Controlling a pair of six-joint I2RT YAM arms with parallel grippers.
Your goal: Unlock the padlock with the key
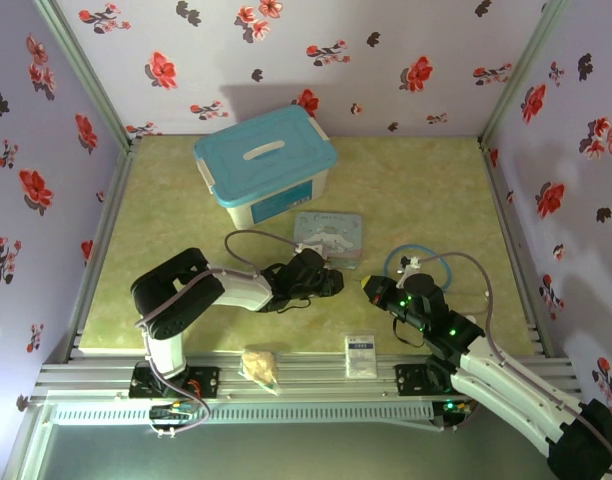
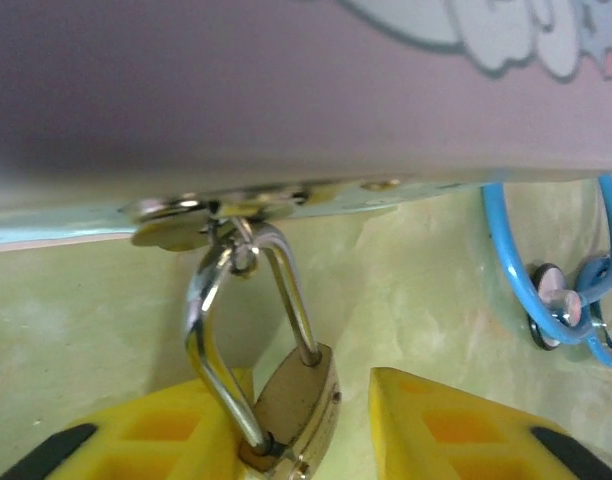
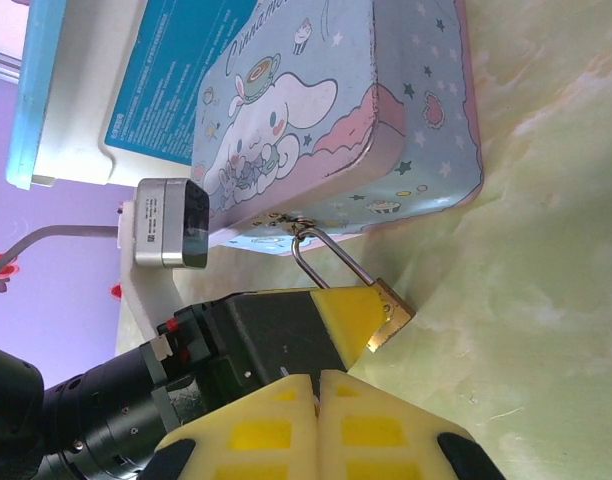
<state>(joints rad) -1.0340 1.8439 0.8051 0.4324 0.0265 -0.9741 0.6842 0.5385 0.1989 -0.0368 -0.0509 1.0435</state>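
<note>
Left wrist — brass-gold padlock (image 2: 304,395), thin silvery shackle (image 2: 200,322)

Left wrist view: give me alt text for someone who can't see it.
A small brass padlock, its silvery shackle hooked through the clasp of a cartoon tin, sits between the open yellow jaws of the left gripper. Blue stethoscope tubing lies to the right on the green table.
</note>
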